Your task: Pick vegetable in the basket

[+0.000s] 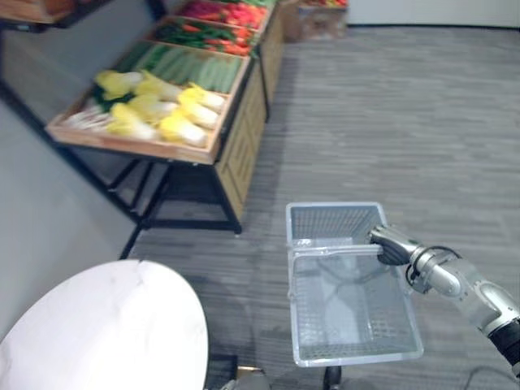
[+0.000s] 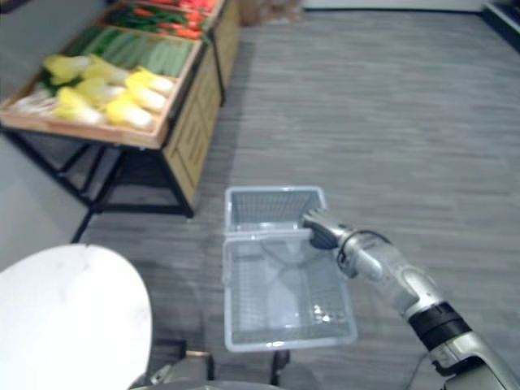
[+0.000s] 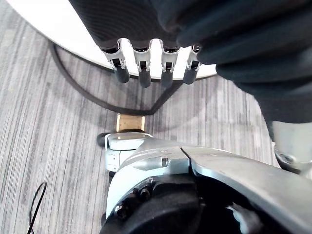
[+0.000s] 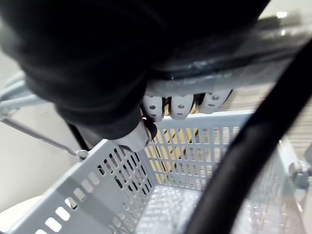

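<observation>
right robot hand [image 1: 392,244] curling round the thin handle of the grey perforated plastic basket [image 1: 357,354]
i'm seeing yellow leafy vegetables [image 1: 154,110] lying well apart from it on the wooden counter [image 1: 236,150]; the left wrist view is showing the left robot hand [image 3: 145,73] hanging loose-fingered.

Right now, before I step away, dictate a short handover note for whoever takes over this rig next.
Right hand: shut on the handle of the grey basket.
Left hand: open, holding nothing, beside the white round table.
Vegetables: the yellow cabbages and cucumbers lie on the wooden stand, ahead on the robot's left.
Done: the basket is picked up; there is no vegetable in it.
Left: approach the stand, probably take a vegetable with the left hand, and place it in the basket.
</observation>
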